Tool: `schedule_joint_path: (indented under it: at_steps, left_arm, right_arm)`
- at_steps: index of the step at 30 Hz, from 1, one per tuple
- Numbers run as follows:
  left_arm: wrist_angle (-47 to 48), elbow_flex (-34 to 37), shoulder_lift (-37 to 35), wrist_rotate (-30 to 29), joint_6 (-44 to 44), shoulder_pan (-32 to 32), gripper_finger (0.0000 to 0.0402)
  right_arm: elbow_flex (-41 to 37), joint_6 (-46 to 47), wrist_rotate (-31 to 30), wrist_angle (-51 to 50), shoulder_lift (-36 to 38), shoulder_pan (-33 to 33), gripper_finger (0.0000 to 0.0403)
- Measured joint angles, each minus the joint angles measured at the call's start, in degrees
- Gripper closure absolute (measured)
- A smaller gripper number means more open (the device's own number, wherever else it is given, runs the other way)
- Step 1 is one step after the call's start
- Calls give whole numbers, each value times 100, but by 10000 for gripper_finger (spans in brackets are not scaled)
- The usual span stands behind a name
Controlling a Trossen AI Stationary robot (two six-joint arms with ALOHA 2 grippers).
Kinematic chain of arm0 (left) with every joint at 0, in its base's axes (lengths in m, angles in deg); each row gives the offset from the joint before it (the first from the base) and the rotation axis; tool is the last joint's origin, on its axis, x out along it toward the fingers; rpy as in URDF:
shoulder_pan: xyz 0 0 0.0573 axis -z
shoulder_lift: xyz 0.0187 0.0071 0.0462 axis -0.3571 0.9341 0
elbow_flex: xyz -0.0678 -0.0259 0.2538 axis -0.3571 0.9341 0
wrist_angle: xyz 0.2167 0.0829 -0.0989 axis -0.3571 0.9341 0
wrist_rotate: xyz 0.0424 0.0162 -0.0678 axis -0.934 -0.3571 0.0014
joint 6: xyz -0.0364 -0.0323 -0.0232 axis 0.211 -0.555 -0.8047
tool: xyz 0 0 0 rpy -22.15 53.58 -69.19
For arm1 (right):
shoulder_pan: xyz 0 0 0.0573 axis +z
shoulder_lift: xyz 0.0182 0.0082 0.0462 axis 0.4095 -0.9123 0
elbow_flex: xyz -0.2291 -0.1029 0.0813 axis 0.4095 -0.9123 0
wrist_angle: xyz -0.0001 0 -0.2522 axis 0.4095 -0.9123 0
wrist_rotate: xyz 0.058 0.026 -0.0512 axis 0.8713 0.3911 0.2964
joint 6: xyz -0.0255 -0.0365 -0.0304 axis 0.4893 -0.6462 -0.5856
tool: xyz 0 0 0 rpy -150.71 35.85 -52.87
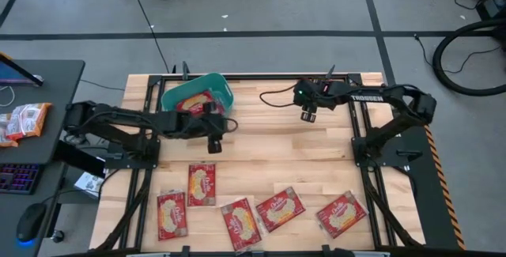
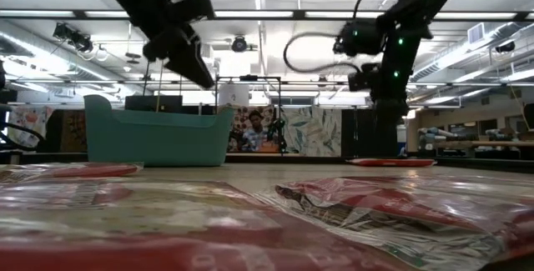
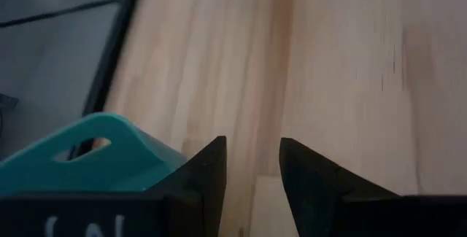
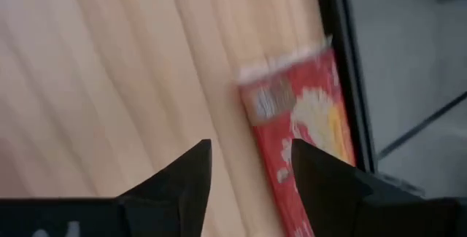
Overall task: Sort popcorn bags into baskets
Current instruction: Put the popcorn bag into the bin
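While the right arm's white lettering reads "TROSSEN", the print on the red popcorn bags cannot be read. That arm reaches over the far side of the worktop (image 1: 316, 154), its right gripper (image 1: 308, 116) pointing down with fingers spread and empty; in its wrist view one bag (image 4: 306, 127) lies on the wood beyond them. Stretched sideways, the left arm holds the left gripper (image 1: 214, 145) just beside the teal basket (image 1: 224, 91), fingers parted with nothing between them. At least two bags lie inside the basket, and five bags, among them (image 1: 202, 184), lie along the near edge.
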Motion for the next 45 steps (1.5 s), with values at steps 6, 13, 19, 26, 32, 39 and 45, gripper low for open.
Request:
schedule_joint_path:
  at_steps: [6, 13, 19, 26, 32, 39, 45]
  left_arm:
    - [55, 110, -726, 9, -147, 102, 280]
    - [129, 110, -1342, 13, -303, 256, 281]
    - [76, 110, -1612, 13, -448, 430, 281]
    - [74, 110, -1660, 12, -453, 602, 281]
    - [70, 110, -1660, 13, -454, 726, 281]
    - [68, 110, -1657, 11, -409, 750, 281]
    - [65, 110, -1651, -38, -99, 750, 276]
  right_arm:
    - [0, -309, -556, 98, -852, -340, 202]
    - [0, -315, -1047, 101, -1369, -705, 203]
    - [11, -432, -1119, 343, -1523, -892, 204]
    - [0, -828, -840, 666, -1532, -975, 249]
    - [4, -889, -557, 638, -1532, -1065, 345]
    - [0, -700, -520, 194, -1308, -722, 386]
    - [0, -173, 87, -195, -753, -120, 396]
